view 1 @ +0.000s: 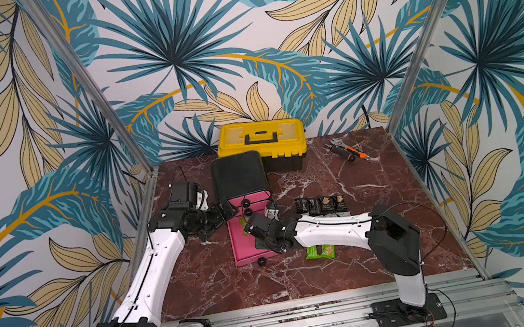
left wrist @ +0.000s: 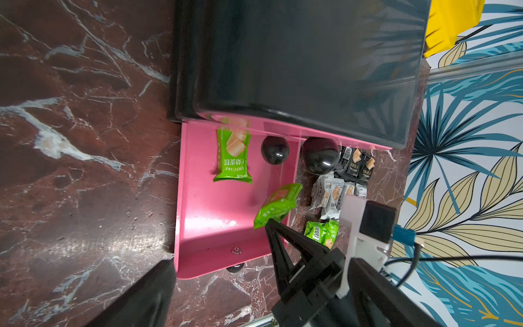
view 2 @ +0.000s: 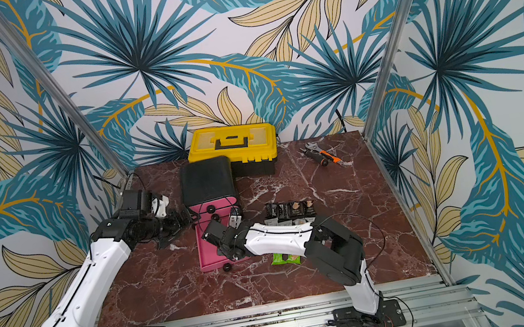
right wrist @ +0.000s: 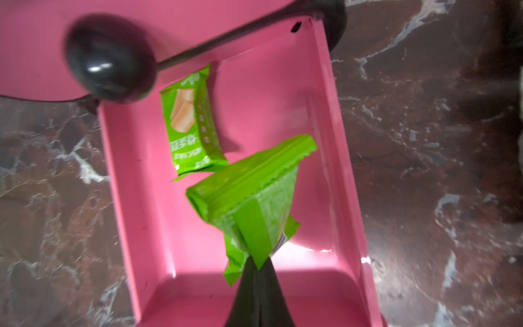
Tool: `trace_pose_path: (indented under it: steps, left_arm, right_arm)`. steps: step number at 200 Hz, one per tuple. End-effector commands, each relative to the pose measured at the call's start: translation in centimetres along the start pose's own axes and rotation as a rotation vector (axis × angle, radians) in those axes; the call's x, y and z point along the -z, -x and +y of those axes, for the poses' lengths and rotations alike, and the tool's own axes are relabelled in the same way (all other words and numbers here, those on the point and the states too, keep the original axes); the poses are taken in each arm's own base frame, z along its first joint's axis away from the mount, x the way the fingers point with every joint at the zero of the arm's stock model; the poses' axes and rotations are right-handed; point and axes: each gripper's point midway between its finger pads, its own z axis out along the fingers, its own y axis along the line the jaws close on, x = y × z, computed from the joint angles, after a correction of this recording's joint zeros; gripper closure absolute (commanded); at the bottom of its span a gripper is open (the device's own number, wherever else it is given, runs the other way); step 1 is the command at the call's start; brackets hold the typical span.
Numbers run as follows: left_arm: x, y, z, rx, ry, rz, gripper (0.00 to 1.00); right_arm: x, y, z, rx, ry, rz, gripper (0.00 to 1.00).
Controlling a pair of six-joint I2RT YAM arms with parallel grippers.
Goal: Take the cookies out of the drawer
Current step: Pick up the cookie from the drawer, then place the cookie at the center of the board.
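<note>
Firmly pinched in the closed right gripper (right wrist: 256, 264), a green cookie packet (right wrist: 249, 195) is held above the open pink drawer (right wrist: 133, 198), where a second green packet (right wrist: 189, 119) is seen lying. Black packets (view 1: 321, 203) and white packets (left wrist: 328, 192) are spread on the table (view 1: 389, 222) beside it. The left gripper is open and empty.

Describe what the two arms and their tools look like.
The left arm and right arm have white link shells, black joint housings and thin black cables along them. The left tool and right tool are black. The right tool's fingers taper to a point, with a white camera bracket behind.
</note>
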Motion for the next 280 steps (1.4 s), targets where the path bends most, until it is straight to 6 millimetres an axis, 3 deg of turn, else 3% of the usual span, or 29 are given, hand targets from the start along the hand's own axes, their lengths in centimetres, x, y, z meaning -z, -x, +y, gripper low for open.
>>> trace_pose_path:
  steps: [1,63,85,107,130,159,189,225,280]
  left_arm:
    - [1.0,0.6,-0.7,0.003,-0.028,-0.04,0.0]
    - [3.0,0.7,-1.1,-0.017,-0.028,-0.098,0.0]
    - [4.1,0.7,-1.8,-0.023,-0.043,-0.114,0.0]
    - [5.3,0.4,-4.1,-0.043,-0.085,-0.121,0.0]
    - [5.8,-0.3,-6.7,-0.092,-0.116,-0.136,0.0]
    - [4.7,-1.3,-7.7,-0.082,-0.156,-0.124,0.0]
    - [3.1,-2.2,-8.0,-0.073,-0.167,-0.092,0.0]
    - [3.0,-1.6,-8.1,-0.113,-0.141,-0.109,0.0]
    - [2.8,-0.7,-8.5,-0.141,-0.1,-0.098,0.0]
  right_arm:
    - [2.0,-0.1,-0.8,0.039,-0.019,0.002,0.99]
    - [5.1,1.4,-1.0,0.051,-0.006,-0.042,1.0]
    - [6.7,1.9,-2.0,0.056,-0.014,-0.063,1.0]
    - [7.9,1.0,-4.7,0.086,-0.055,-0.038,1.0]
    - [9.8,-0.4,-9.3,0.087,-0.132,-0.011,1.0]
    - [12.5,-1.4,-14.6,0.093,-0.193,-0.007,1.0]
    - [12.7,-3.6,-20.1,0.092,-0.286,0.079,1.0]
    - [12.0,-3.9,-22.3,0.086,-0.335,0.115,1.0]
    - [10.5,-1.8,-24.8,0.075,-0.419,0.177,1.0]
